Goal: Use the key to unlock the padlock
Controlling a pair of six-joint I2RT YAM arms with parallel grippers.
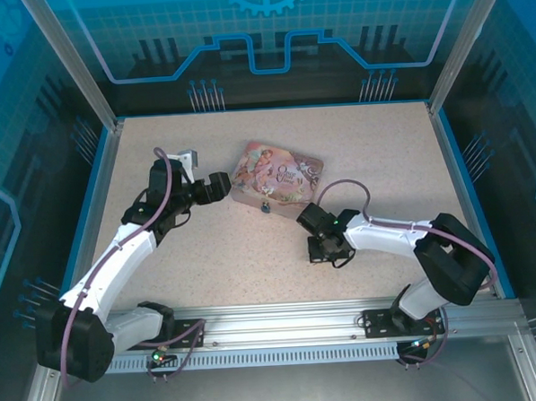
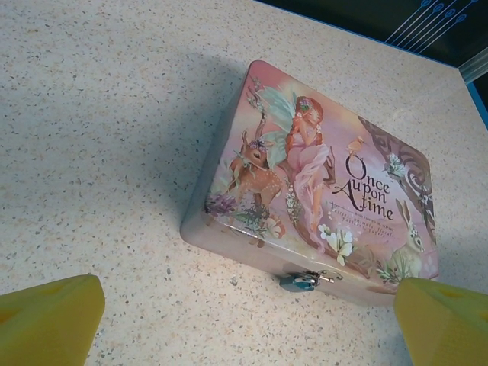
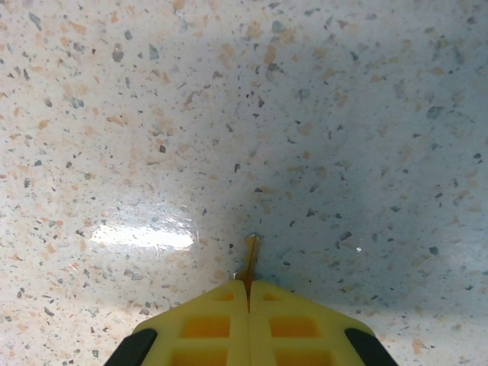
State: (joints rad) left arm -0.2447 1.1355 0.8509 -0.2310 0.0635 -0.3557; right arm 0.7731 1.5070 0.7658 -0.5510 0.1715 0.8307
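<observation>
Key [image 3: 250,256] stuck out ahead of the right pincer [image 3: 247,287], clamped between its closed tips; left pincer [image 1: 221,187] stood wide apart, padlock [image 2: 299,281] just ahead on the tin [image 2: 305,175]; a firm, untwisted hold would suit insertion.

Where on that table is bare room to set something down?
Bare: the far right, between the pink tin and the blue wall; the near middle, along the metal rail. Crowded: the tin's front edge, with the padlock, left claw and right claw.
</observation>
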